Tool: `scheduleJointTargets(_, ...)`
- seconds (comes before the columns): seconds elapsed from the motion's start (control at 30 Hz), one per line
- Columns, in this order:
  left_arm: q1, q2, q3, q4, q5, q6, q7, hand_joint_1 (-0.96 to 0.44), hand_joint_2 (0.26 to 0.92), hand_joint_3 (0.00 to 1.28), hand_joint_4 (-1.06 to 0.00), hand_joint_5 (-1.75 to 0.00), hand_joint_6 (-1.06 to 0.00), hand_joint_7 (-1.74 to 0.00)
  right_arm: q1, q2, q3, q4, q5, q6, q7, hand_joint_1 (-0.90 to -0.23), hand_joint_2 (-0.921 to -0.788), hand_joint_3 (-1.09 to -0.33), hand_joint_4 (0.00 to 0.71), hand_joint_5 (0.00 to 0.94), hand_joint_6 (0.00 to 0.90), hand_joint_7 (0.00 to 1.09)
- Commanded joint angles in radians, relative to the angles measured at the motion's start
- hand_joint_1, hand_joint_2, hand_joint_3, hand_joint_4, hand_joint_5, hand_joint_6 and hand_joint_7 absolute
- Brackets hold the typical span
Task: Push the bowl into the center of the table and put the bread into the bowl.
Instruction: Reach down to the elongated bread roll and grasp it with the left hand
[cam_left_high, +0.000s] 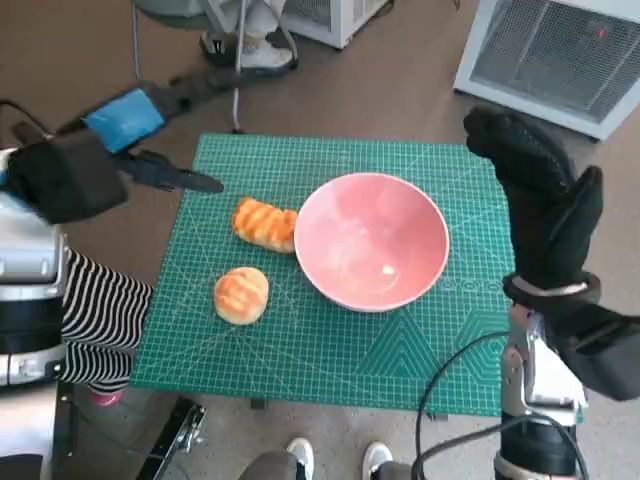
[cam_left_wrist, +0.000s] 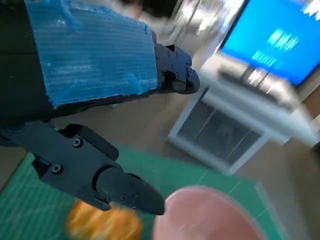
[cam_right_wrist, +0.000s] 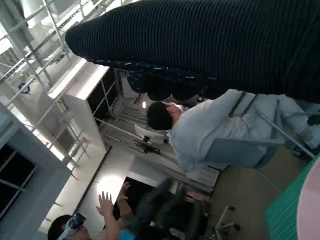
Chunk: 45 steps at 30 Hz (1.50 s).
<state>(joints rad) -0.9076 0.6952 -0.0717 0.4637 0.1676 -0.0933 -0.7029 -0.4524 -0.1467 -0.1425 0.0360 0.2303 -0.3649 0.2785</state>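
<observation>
The pink bowl (cam_left_high: 371, 241) sits mid-frame, touching one bread roll (cam_left_high: 265, 223). Both hands hold nothing: left hand (cam_left_high: 120, 135) fingers apart, right hand (cam_left_high: 540, 195) fingers straight. A careless push may roll the bread off the worktop (cam_left_high: 400, 360).

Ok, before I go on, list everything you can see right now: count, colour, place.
bowl: one, pink, empty, right of the mat's middle
bread rolls: two, golden brown, on the mat; one touching the bowl's left rim, one nearer the robot, apart from it
cutting mat: one, green, covering the table
white units: two, on the floor beyond the table
people: one seated in pale clothes, one raising a hand, feet by the near edge
left robot hand: black with blue tape, above the mat's far left corner, holding nothing
right robot hand: black glove, raised at the mat's right edge, holding nothing
</observation>
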Motion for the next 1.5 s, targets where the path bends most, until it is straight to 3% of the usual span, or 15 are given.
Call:
scheduleJointTargets(0.03,-0.052,0.001,-0.073,0.095,0.083,-0.035,0.003,-0.10,0.728,0.00,-0.20,0.00,-0.26,-0.06,0.026,-0.003,0.000,-0.001,-0.011,0.013,-0.014,-0.759,-0.921,-0.653,0.208,0.008,0.218,0.29)
scheduleJointTargets(0.57,-0.093,-0.080,-0.198,0.333,0.202,-0.114,0.041,-0.27,0.747,0.01,-0.14,0.00,-0.25,0.00,0.055,-0.018,-0.004,-0.038,-0.019,0.003,-0.019,-0.734,-0.921,-0.715,0.199,0.000,0.164,0.29)
scheduleJointTargets(1.1,-0.175,-0.164,-0.308,0.594,0.330,-0.167,0.131,-0.27,0.750,0.00,-0.13,0.00,-0.26,0.00,0.068,-0.025,-0.014,-0.043,-0.026,0.000,-0.020,-0.729,-0.921,-0.726,0.209,0.005,0.154,0.30)
scheduleJointTargets(1.4,-0.196,-0.174,-0.316,0.644,0.338,-0.188,0.148,-0.27,0.750,0.00,-0.13,0.00,-0.26,0.00,0.069,-0.024,-0.015,-0.043,-0.027,0.000,-0.020,-0.729,-0.921,-0.726,0.211,0.005,0.151,0.31)
scheduleJointTargets(1.5,-0.206,-0.225,-0.361,0.699,0.393,-0.134,0.206,-0.29,0.752,0.00,-0.13,0.00,-0.26,0.00,0.068,-0.020,-0.014,-0.041,-0.025,0.002,-0.022,-0.729,-0.921,-0.726,0.213,0.006,0.150,0.31)
